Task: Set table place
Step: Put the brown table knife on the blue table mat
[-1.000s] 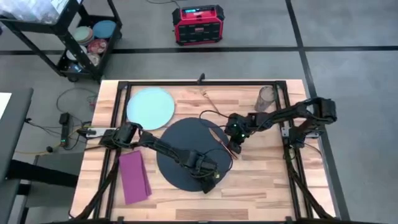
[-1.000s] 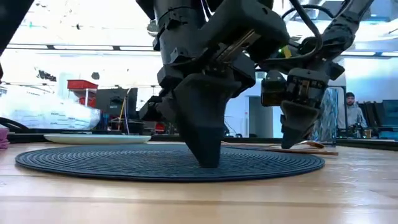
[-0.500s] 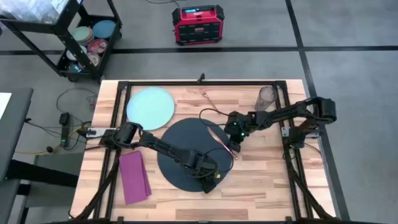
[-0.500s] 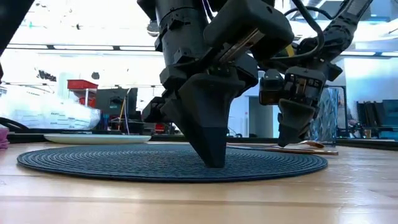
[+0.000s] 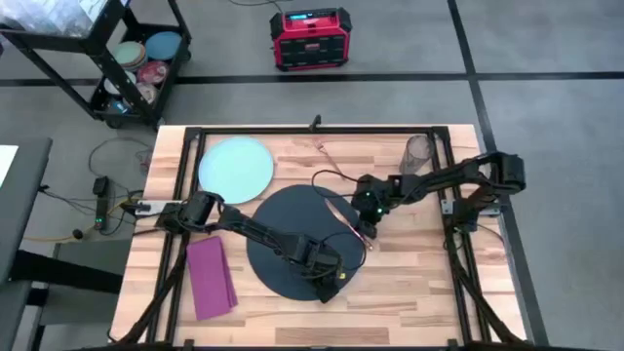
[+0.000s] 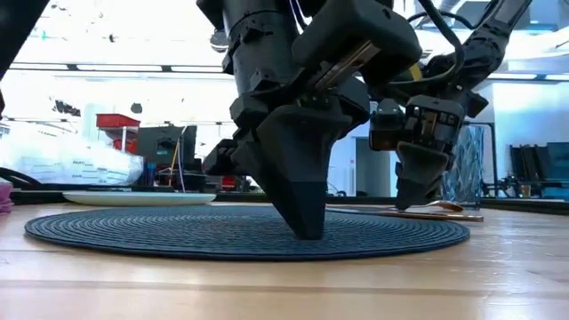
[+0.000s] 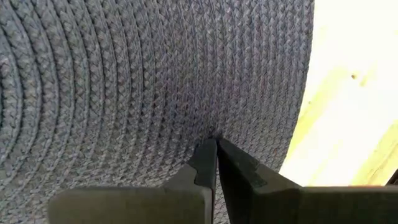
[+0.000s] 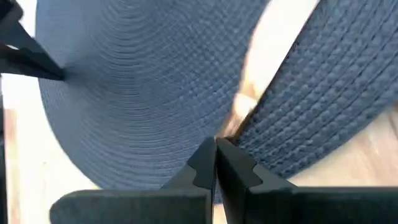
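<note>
Copper cutlery (image 5: 343,213) lies diagonally across the mat's (image 5: 283,234) right edge.

The left hand (image 7: 216,142), fingers closed together, presses the mat (image 7: 124,81).

You won't find any readable text, label, brand, number or sign in these views; the small display on the red box (image 5: 310,37) on the floor is too small to make out.
</note>
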`<state>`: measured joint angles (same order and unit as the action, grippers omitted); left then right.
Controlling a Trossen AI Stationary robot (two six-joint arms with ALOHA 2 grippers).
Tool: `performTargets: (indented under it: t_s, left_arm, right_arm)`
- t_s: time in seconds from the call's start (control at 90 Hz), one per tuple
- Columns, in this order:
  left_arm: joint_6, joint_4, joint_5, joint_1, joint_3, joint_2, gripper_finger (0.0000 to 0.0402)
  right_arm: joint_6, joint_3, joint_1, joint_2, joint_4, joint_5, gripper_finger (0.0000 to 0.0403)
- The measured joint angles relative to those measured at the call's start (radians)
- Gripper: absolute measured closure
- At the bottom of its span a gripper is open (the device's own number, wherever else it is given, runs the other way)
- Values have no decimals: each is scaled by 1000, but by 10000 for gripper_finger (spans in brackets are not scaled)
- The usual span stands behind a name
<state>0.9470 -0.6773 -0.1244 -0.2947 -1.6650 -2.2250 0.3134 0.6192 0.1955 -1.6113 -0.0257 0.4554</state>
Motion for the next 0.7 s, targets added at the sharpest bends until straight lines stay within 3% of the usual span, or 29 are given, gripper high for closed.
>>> performTargets:
  t_s: [0.7]
  left_arm:
    - [1,7,0,0,0,0,401]
  right_arm:
    - [-16,83,28,-47,-21,36,403]
